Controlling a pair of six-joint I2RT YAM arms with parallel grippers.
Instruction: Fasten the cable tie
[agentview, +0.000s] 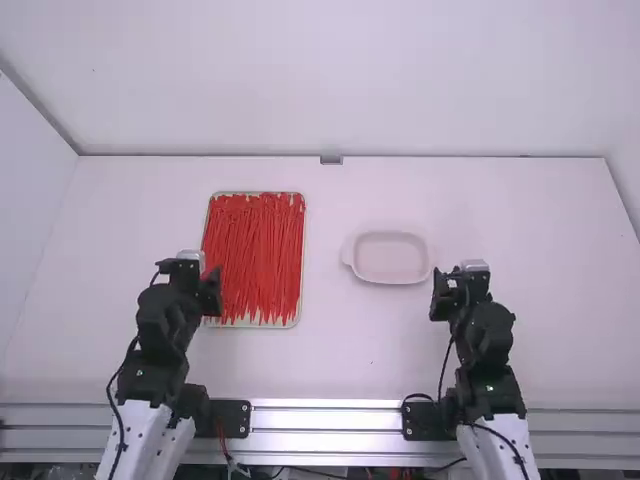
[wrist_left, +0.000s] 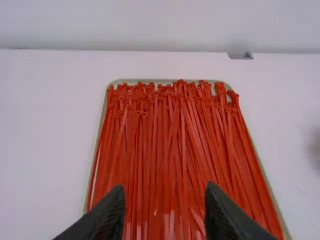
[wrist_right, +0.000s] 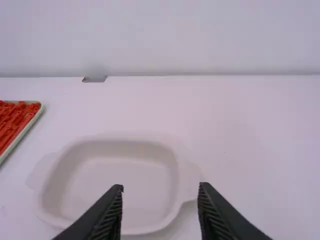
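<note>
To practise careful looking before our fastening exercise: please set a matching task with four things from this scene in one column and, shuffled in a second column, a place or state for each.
Things
1. cable ties
2. white dish
3. left gripper
4. right gripper

Places and states
A. empty, on the table right of the tray
B. open, facing the dish
C. red, heaped lengthwise on the tray
D. open, at the tray's near end

Pairs: 1-C, 2-A, 3-D, 4-B
</note>
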